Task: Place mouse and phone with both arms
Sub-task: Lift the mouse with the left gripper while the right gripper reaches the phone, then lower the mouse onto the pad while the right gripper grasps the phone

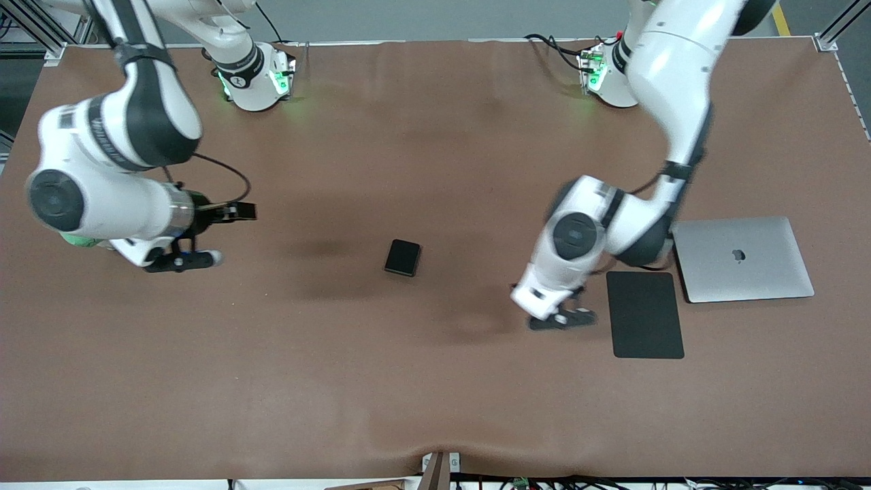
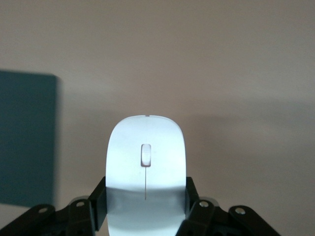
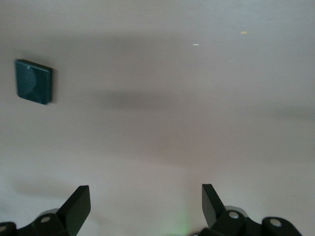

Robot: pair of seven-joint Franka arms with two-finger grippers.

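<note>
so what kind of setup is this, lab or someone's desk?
Likely a robotics lab bench: two arms bolted along a brown-covered table, aluminium framing at the corners, loose cabling, and staged office props: a laptop, black mat, phone.

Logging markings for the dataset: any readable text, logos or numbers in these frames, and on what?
No readable words or numbers.
Apple logo, no lettering: on the closed silver laptop.
Dark marks on the right arm: too blurred to read.
Mouse, phone, black mat: no markings visible.
</note>
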